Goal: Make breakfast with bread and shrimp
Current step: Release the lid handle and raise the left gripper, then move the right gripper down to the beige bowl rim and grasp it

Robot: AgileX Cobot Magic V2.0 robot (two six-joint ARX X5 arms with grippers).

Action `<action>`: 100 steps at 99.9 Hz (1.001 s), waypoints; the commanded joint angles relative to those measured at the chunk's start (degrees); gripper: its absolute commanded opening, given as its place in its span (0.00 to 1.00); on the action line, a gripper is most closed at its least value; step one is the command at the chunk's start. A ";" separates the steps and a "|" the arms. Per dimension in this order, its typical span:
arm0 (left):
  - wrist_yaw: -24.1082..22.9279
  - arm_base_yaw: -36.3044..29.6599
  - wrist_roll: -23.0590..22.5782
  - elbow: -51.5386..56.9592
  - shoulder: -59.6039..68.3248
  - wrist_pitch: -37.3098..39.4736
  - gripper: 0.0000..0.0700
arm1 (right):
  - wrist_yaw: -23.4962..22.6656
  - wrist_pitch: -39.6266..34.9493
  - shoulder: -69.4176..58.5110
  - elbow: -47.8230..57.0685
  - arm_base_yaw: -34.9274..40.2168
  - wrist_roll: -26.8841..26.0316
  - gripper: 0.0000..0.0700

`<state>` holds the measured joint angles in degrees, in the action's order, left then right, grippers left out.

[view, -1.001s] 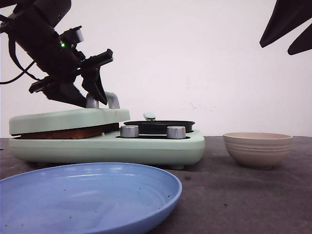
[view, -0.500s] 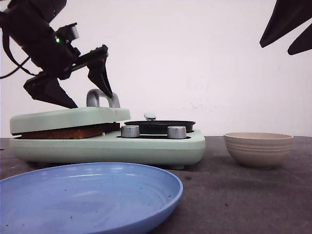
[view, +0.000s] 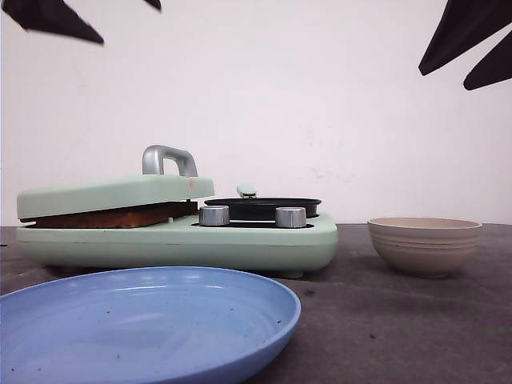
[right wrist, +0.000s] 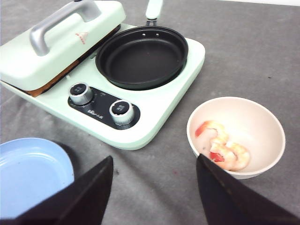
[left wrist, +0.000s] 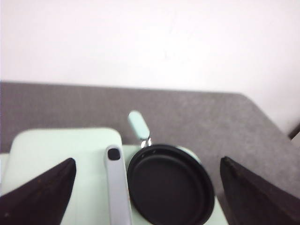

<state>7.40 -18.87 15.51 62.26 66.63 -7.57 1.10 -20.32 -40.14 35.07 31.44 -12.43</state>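
The bread shows only as a brown crust edge (view: 112,216) clamped under the closed lid of the mint-green breakfast maker (view: 240,240); the same edge shows in the right wrist view (right wrist: 35,90). The shrimp (right wrist: 224,149) lie in a beige bowl (right wrist: 267,123), which stands right of the maker (view: 424,244). My left gripper (view: 130,25) is open and empty, high above the lid; its wrist view (left wrist: 147,161) looks down on the lid handle (left wrist: 117,187) and the black pan (left wrist: 171,187). My right gripper (view: 444,80) is open and empty, high above the bowl (right wrist: 154,159).
The black pan (right wrist: 140,56) sits empty on the maker's right half, behind two silver knobs (right wrist: 122,109). The lid's grey handle (view: 168,158) stands up. A large empty blue plate (view: 144,320) lies in front of the maker, also in the right wrist view (right wrist: 28,168).
My left gripper has risen from beside the lid handle up to the top edge of the front view. The lid stays down on the bread. The right arm has barely moved.
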 commanded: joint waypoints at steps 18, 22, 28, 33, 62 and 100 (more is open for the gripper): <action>-1.20 -0.15 -3.15 0.77 -6.67 -6.32 0.79 | 0.66 0.55 -0.22 0.28 -1.14 -2.97 0.50; -1.20 -0.15 -3.30 0.77 -7.23 -7.37 0.79 | 0.66 0.52 -0.24 0.28 -1.88 -4.28 0.50; -1.18 -0.20 -3.30 0.61 -7.98 -8.72 0.79 | 0.66 0.59 -0.59 0.28 -3.30 -6.21 0.50; -1.14 -0.35 -3.37 0.20 -8.55 -9.16 0.79 | 0.59 0.55 -1.18 0.31 -4.92 -7.37 0.50; -1.11 -2.86 -3.48 -6.82 -14.88 -6.95 0.78 | -9.25 -0.57 -13.84 3.32 -17.16 -7.89 0.50; -1.20 -3.72 -4.39 -16.06 -26.47 -5.97 0.71 | -15.26 -6.82 -36.20 17.75 -26.21 -3.30 0.50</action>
<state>6.33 -22.30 11.92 46.72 41.21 -14.24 -13.91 -25.96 -73.21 49.84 5.67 -18.24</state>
